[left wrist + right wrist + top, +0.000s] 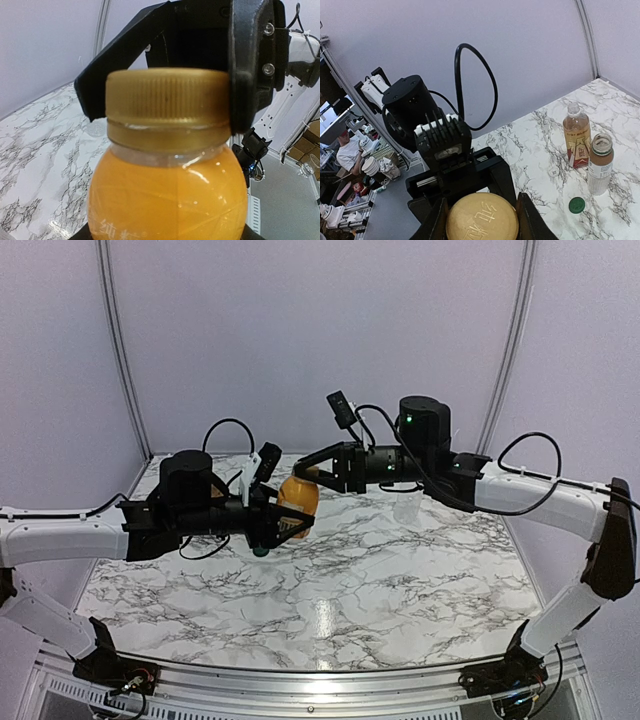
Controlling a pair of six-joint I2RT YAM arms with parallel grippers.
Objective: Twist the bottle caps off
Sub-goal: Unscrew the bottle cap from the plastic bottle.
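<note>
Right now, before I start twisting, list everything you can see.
orange juice bottle: one, orange, held above the table
gold cap: one, on that bottle
tea bottle: one, amber with red label, upright on the table, uncapped
short bottle: one, white label, beside the tea bottle, uncapped
green cap: one, dark green, loose by the short bottle
white cap: one, white, loose by the tea bottle
table: one, white marble pattern
left pincer: one, black, gripping the juice bottle
right pincer: one, black, closed around the gold cap
</note>
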